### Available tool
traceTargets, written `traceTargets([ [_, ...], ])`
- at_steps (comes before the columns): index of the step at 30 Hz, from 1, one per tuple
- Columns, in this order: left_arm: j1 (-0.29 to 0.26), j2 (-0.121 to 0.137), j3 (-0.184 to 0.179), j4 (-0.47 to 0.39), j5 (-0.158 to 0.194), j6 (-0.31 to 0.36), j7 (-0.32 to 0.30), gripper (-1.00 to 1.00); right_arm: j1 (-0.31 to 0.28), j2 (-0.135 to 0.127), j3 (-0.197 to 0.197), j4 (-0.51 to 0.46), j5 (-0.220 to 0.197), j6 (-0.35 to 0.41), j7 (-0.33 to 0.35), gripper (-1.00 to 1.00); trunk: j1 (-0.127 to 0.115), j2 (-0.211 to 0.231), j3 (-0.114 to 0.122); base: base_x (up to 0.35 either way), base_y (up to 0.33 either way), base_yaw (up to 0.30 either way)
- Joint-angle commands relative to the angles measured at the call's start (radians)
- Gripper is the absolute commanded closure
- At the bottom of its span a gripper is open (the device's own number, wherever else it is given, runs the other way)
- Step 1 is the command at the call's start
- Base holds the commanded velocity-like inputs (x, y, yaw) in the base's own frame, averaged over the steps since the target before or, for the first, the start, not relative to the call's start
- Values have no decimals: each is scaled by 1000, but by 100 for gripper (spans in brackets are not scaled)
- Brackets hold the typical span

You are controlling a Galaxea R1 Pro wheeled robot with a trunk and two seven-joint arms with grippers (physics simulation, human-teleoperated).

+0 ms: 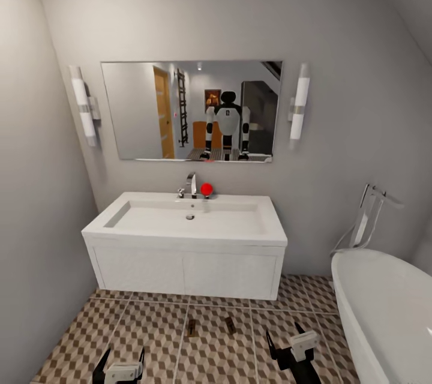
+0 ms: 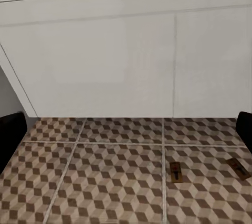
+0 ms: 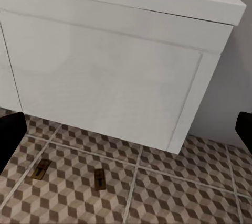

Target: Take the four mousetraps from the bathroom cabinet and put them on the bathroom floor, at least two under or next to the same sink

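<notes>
Low at the near left, your left end effector (image 1: 123,367) hangs with its fingers spread and nothing between them, and the two mousetraps on the bathroom floor (image 1: 150,336) lie to its right and farther off: the left mousetrap (image 1: 191,328) and the right mousetrap (image 1: 230,325), just in front of the white sink vanity (image 1: 186,264). Both boards run near to far. Your right end effector (image 1: 287,347) is also spread and empty, and I judge it nearer the pair, which lie to its left.
</notes>
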Motion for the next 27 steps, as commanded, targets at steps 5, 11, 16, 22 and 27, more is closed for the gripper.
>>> traceTargets([
  [5, -1, -1, -9, 4, 5, -4, 3, -100, 0, 0, 7, 1, -1, -2, -2, -100, 0, -1, -6, 0, 0, 2],
  [11, 0, 1, -9, 4, 6, -4, 3, -100, 0, 0, 7, 1, -1, 32, -2, -100, 0, -1, -9, 0, 0, 0],
  [16, 3, 4, -9, 4, 7, -4, 4, -100, 0, 0, 7, 0, -1, 177, 4, -100, 0, -1, -9, 0, 0, 0],
  [22, 4, 3, -9, 4, 6, 38, 3, -100, 0, 2, 7, 0, -1, 196, 7, -100, 0, -1, -9, -47, 0, 0],
  [27, 4, -1, -9, 4, 5, 130, 1, -100, 0, 1, 6, -1, -2, 198, 5, -100, 0, -1, -9, -264, 0, 0],
])
